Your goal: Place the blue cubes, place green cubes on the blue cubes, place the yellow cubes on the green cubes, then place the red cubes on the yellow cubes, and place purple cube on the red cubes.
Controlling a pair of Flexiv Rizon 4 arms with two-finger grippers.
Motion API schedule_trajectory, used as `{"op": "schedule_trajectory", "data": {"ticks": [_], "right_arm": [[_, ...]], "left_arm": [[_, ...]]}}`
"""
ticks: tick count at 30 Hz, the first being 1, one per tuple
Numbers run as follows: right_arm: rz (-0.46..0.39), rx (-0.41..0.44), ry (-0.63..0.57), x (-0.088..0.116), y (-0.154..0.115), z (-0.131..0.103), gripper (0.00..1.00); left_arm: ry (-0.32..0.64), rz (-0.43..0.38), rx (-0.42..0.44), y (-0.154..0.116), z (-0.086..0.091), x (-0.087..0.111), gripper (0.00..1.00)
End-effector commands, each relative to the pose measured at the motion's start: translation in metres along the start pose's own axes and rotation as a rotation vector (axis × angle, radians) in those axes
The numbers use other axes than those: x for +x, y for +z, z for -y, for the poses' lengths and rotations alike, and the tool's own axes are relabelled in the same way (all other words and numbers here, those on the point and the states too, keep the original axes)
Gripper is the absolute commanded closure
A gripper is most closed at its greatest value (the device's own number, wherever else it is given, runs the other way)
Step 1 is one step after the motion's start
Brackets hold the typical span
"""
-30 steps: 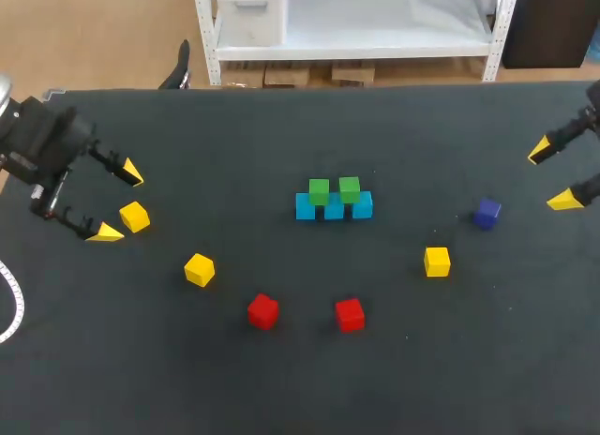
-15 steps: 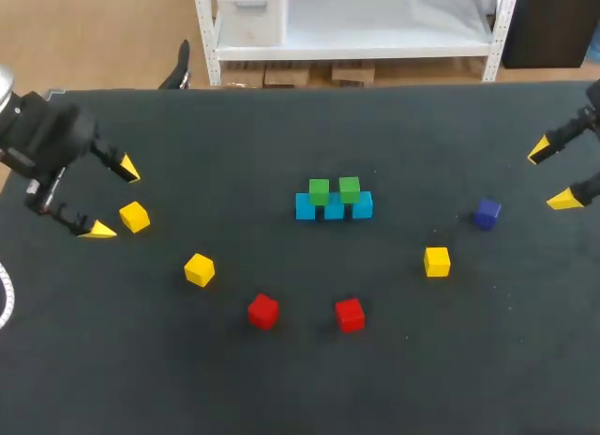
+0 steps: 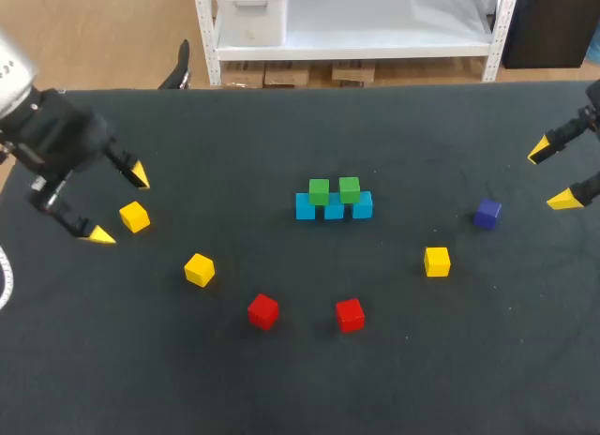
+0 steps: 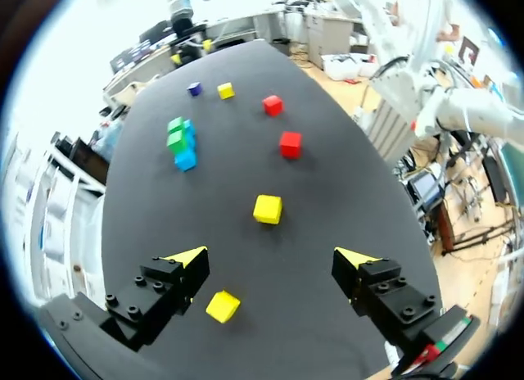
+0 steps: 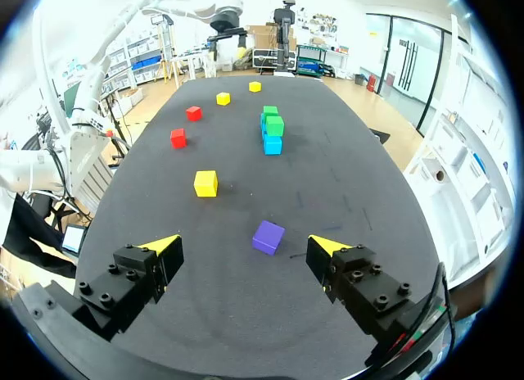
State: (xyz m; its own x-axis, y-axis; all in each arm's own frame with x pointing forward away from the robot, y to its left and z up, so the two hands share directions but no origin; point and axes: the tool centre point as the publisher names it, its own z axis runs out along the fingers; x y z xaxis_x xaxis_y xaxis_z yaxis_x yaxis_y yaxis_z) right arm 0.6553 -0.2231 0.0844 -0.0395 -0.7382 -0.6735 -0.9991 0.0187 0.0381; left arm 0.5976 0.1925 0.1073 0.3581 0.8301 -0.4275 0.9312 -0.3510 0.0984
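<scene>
The left hand [image 3: 117, 204] stayed spread wide, and over the last second it swung slightly. Its upper fingertip dipped back toward the middle of the surface [image 3: 281, 126], while the arm behind it drew up toward the far left corner. The fingers gripped nothing. The nearest yellow cube [image 3: 134, 217] had not moved and lay just beside the lower fingertip. In the left wrist view it sat on the surface between the open fingers [image 4: 187, 255], closer to one of them and touching neither. This looked like an adjustment of aim rather than a grasp, so the yellow step had seemingly only begun. The hand would probably need to centre over the cube and come down before closing. A second yellow cube [image 3: 199, 269] lay a little further toward the middle, with the two red cubes [image 3: 263, 310] beyond it, all where they had been. At the centre, the three blue cubes [image 3: 334, 210] stood in a row with the two green cubes [image 3: 319, 191] on top, undisturbed, so those two layers appeared finished. A third yellow cube [image 3: 437, 262] and the purple cube [image 3: 487, 213] lay on the right side. The right hand [image 3: 552, 176] hung there unchanged at the surface's edge, spread and empty, the purple cube ahead of it.
</scene>
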Motion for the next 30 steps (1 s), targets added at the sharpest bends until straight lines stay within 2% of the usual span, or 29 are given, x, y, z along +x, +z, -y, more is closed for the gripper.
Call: {"op": "schedule_trajectory", "data": {"ticks": [1, 9, 19, 30], "right_arm": [[0.003, -0.001, -0.001, 0.0, 0.001, 0.001, 0.0], [0.003, -0.001, -0.001, 0.0, 0.001, 0.001, 0.0], [0.003, -0.001, -0.001, 0.0, 0.001, 0.001, 0.0], [0.003, -0.001, -0.001, 0.0, 0.001, 0.001, 0.0]], "left_arm": [[0.026, -0.011, 0.04, 0.019, -0.003, -0.011, 0.0], [0.061, -0.054, 0.09, 0.053, 0.006, -0.028, 0.0], [-0.003, -0.071, 0.136, 0.093, 0.007, -0.043, 0.0], [-0.026, -0.062, 0.133, 0.117, 0.001, -0.039, 0.0]]}}
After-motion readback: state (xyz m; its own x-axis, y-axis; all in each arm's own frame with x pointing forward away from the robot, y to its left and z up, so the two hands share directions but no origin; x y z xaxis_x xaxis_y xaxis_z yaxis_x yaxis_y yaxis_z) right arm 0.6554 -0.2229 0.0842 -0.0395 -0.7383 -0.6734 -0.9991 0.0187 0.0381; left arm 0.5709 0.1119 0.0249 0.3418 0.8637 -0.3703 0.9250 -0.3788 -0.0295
